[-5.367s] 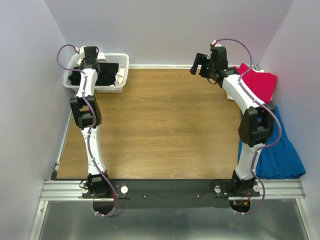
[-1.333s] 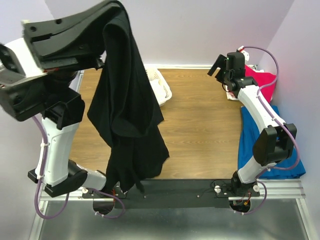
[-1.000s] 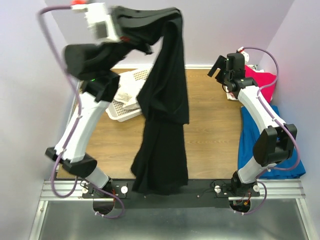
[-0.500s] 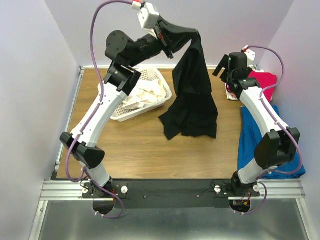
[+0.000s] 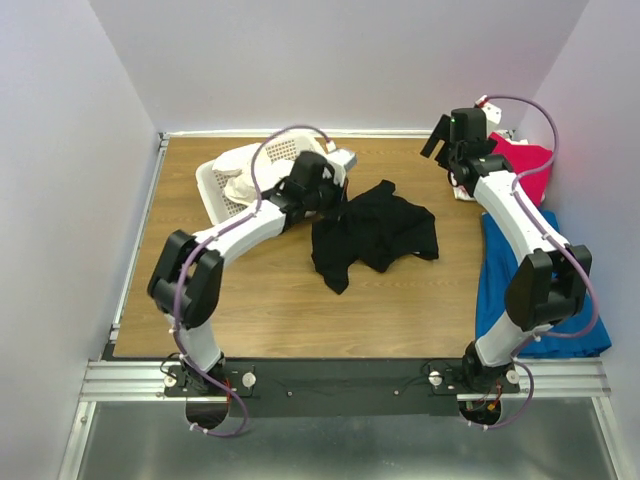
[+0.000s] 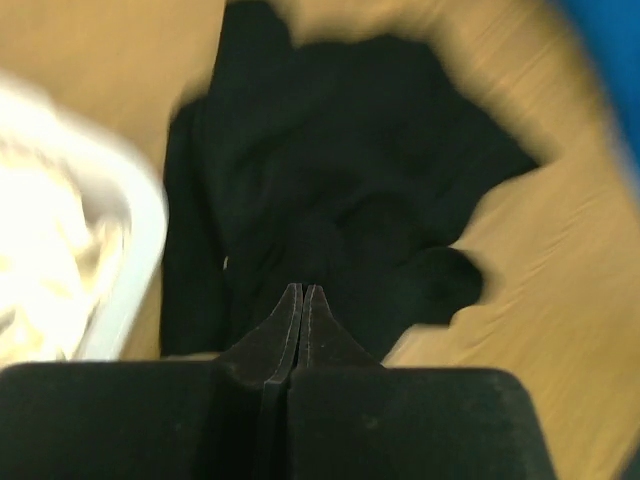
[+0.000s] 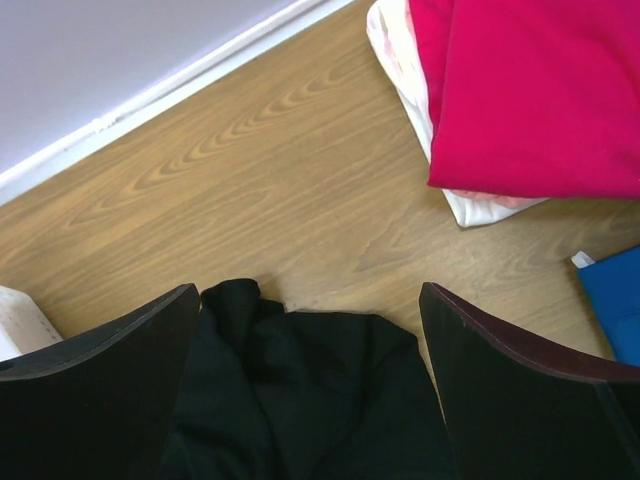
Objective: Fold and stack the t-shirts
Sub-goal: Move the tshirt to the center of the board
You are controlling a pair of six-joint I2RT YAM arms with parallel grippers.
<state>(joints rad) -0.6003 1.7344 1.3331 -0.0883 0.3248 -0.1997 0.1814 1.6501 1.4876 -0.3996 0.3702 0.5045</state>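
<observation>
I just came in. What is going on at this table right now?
Two robot arms are sorting t-shirts. The left claw is shut at the edge of a black t-shirt, apparently pinching it. The shirt lies crumpled on the table, not yet folded. Beside it a white basket lies tipped, with pale cloth inside. The right claw hangs open and holds nothing, near a folded red t-shirt that lies on a white t-shirt.

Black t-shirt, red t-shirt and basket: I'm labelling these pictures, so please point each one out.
black t-shirt (image 5: 375,233): top view, middle of the crumpled heap.
red t-shirt (image 7: 530,90): right wrist view, flat top of the folded shirt.
basket (image 5: 210,190): top view, its left wall.
</observation>
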